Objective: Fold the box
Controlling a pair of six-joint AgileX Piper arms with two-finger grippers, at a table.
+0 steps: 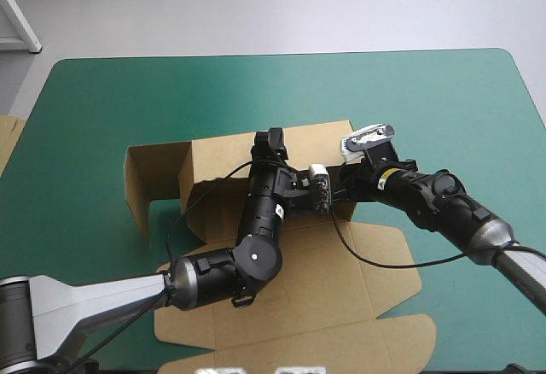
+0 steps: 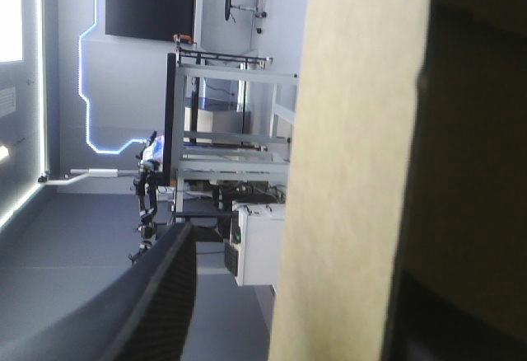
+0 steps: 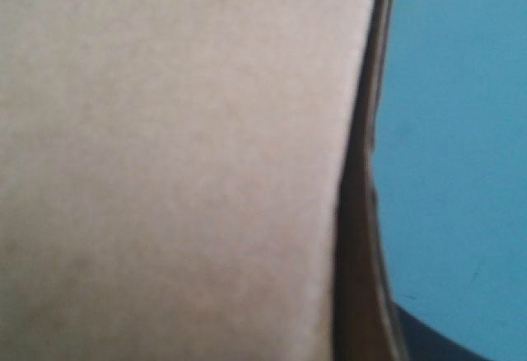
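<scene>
Box (image 1: 341, 263) mid-surface (image 1: 426, 92): back walls up, lid flat toward near edge. Left hand (image 2: 321, 246) open at a wall edge. Right hand (image 1: 348, 182) against the right wall, grip can't tell.

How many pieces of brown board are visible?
2: the box, centre of the table, and more board at its left edge. Others may be hidden.
</scene>
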